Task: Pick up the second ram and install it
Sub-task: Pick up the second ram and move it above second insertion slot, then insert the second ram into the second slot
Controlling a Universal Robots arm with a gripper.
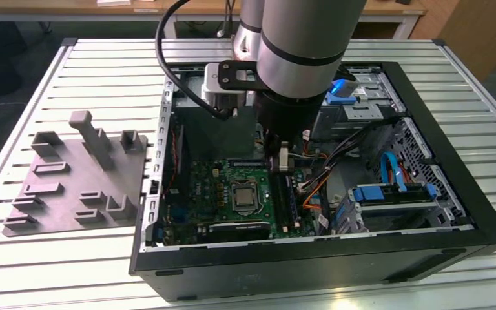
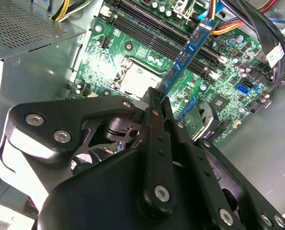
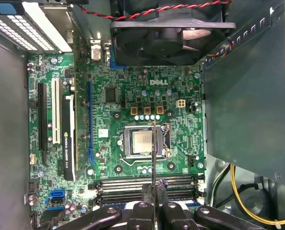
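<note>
Clamping the long, thin dark memory stick [image 2: 185, 57], the end effector [image 2: 159, 98] hangs over the green motherboard [image 3: 133, 96]. I judge the installing step is in hand; seating needs exact alignment with the black memory slots [image 3: 118, 183].

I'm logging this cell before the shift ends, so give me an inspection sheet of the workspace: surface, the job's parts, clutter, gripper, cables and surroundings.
Surface: slatted metal table, carrying an open black computer case.
Job's things: second ram held around its middle above the motherboard, not in the memory slots.
Clutter: grey holder block on the exterior view's left, beside the case.
Gripper: gripper inside the case, fingers shut on the ram.
Cables: red-black fan wire, yellow wires, blue cables.
Surroundings: wooden desk beyond the table.
</note>
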